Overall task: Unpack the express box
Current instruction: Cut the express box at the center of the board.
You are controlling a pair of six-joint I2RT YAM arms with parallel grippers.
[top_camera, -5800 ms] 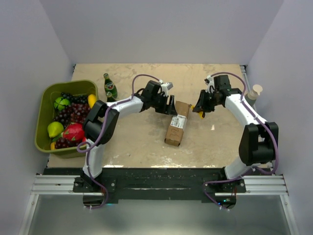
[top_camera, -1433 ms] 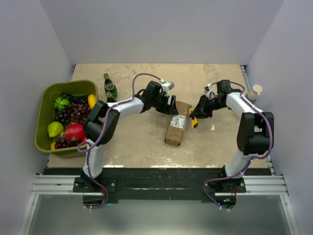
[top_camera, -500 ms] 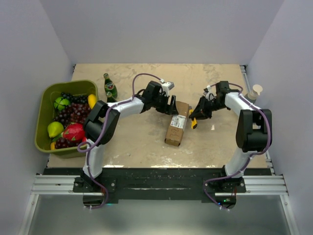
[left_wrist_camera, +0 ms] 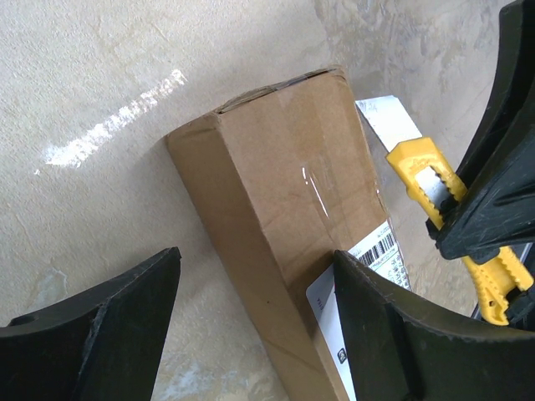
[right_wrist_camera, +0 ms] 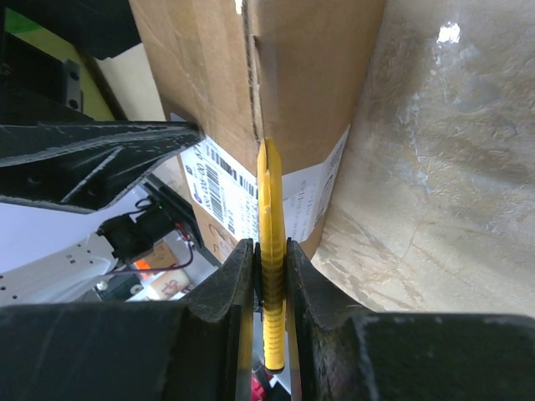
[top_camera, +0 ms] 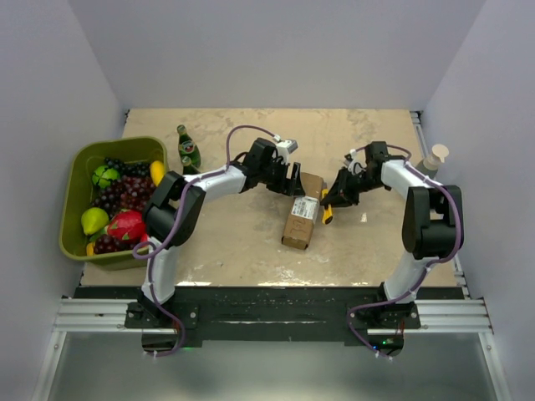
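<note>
Right tool (right_wrist_camera: 269, 251) clenches the yellow utility knife (right_wrist_camera: 270, 192) against the express box (top_camera: 299, 219), mid worktop (top_camera: 242, 246); left tool (left_wrist_camera: 251, 276) stands released with one finger on top of it, the other beside it. Box seems still sealed; cutting and emptying remain.

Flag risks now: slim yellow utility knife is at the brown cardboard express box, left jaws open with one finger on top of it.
1. The left gripper is open with one finger on top of the brown cardboard express box and the other beside it, not clamping it; a knife push may slide or twist the box.
2. The slim yellow utility knife, pinched in the right gripper, sits close to a left finger; a slip could strike it.
</note>
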